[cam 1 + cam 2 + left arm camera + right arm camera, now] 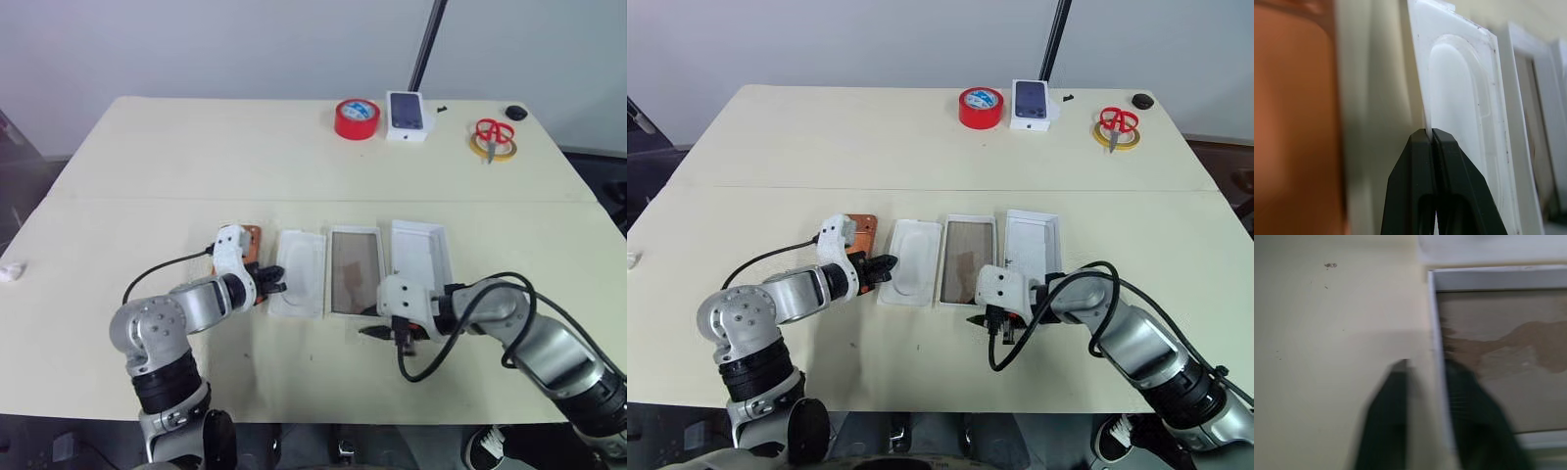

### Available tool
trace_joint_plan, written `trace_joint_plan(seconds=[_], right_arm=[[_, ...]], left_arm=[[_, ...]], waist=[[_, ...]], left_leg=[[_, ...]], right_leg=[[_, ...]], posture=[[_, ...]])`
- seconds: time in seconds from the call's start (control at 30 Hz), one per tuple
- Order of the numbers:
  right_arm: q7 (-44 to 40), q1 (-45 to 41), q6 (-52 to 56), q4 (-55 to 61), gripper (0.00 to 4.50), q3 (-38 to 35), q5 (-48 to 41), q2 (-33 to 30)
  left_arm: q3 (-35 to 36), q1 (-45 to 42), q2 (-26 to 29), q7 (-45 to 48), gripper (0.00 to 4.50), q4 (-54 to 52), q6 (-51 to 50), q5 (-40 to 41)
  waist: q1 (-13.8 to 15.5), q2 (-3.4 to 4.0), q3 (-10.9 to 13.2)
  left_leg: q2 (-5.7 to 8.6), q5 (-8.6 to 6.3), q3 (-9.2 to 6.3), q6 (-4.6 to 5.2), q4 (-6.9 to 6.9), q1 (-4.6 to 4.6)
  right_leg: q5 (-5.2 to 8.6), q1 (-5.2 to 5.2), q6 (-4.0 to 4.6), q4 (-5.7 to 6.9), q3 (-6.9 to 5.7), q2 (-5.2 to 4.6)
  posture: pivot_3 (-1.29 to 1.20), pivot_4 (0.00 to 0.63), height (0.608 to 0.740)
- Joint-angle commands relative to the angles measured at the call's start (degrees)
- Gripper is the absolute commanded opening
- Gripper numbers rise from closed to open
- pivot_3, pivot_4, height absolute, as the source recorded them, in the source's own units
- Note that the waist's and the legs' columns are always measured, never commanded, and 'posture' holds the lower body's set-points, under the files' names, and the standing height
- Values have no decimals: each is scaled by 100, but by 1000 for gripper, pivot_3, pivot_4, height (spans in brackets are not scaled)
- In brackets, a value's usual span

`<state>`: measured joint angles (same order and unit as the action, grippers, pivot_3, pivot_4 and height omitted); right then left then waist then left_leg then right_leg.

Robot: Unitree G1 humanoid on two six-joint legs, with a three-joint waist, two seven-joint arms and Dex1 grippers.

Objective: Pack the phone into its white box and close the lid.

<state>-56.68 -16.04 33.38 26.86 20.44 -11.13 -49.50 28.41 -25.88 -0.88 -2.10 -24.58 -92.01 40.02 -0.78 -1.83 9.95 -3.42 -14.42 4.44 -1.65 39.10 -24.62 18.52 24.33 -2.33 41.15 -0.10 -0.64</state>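
The flat copper-orange phone (862, 231) is lying on the pale cream worktop (196, 157), at the left end of a row of four flat things near the front edge. Just to its right the thin white plastic insert with a rounded recess (299, 272) is lying, then the shallow white cardboard box (355, 270) showing a brownish, torn-looking floor, then the white lid (419, 251) resting with its plain inside facing up.

The left tool (1432, 134) is reaching between the phone and the insert, and its two black fingers are pressing together on the thin left edge of the insert, which is rising from between the tips in the left wrist view. The phone is lying just beside it, not held.

The right tool (380, 333) is sitting at the near end of the box. In the right wrist view its dark fingers (1391, 401) are standing on either side of the box's white side wall, one outside on the worktop and one over the box's floor, closing on that wall.

Far back on the worktop a red roll of tape (357, 118), a small white box printed with a dark phone picture (408, 116), red-handled scissors (493, 134) over a yellow tape ring and a small black round thing (516, 113) are lying well apart from the row.
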Motion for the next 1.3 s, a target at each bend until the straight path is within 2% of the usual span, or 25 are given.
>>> trace_joint_plan(seconds=[0.03, 0.23, 0.47, 0.57, 0.8, 0.93, 1.23, 1.3], right_arm=[[-7, -44, -250, 166, 41, 150, 218, 100], [250, -314, -384, 15, 41, 587, 693, 672], [677, -826, -588, -683, 41, 894, 1350, 1428], [592, -937, -431, -674, 963, 738, 1250, 1564], [83, -774, -412, -181, 4479, -100, 702, 916], [-60, -695, -356, -137, 4479, -491, 525, 554], [95, -585, -423, -163, 4479, -803, 563, 419], [129, -570, -462, -187, 4500, -827, 590, 400]], left_arm=[[413, -257, 54, -83, 0, -44, -49, 229], [1018, -823, 387, -288, 0, 157, -49, 418], [806, -908, 368, -595, 0, 157, -49, 809], [671, -842, 217, -771, 0, 100, -49, 958], [170, -667, -83, -1025, 0, 134, -49, 1049], [-58, -674, -145, -1028, 0, 220, -49, 939], [-430, -856, -270, -855, 0, 581, -39, 454], [-422, -885, -307, -767, 621, 604, -38, 407]], waist=[[4, -1, 1], [-18, -5, 3], [-17, -7, 2], [2, -8, 2], [14, -9, 3], [-10, -9, 3], [4, -9, 3], [5, -9, 3]], left_leg=[[0, 0, 0, 0, 0, 0], [-2, 10, -1, -17, -1, 2], [-2, 18, 1, -32, -1, 5], [-1, 20, 1, -36, -2, 6], [3, 18, 2, -34, -2, 2], [2, 7, 1, -15, -3, 4], [3, 12, 1, -22, -4, 4], [3, 12, 1, -23, -4, 4]], right_leg=[[0, 0, 0, 0, 0, 0], [0, 0, 0, 2, 0, 3], [-1, 0, 0, 4, 0, -1], [-1, 0, 0, 7, 0, -2], [0, -1, 0, 2, -1, -7], [0, 0, 0, 3, -1, -4], [0, 0, 1, 2, 0, -3], [0, 0, 1, 2, 0, -3]], posture=[[0, 150, 690], [0, 150, 690], [0, 150, 690], [0, 150, 690], [0, 150, 690], [0, 150, 690], [0, 150, 690], [0, 150, 690]])
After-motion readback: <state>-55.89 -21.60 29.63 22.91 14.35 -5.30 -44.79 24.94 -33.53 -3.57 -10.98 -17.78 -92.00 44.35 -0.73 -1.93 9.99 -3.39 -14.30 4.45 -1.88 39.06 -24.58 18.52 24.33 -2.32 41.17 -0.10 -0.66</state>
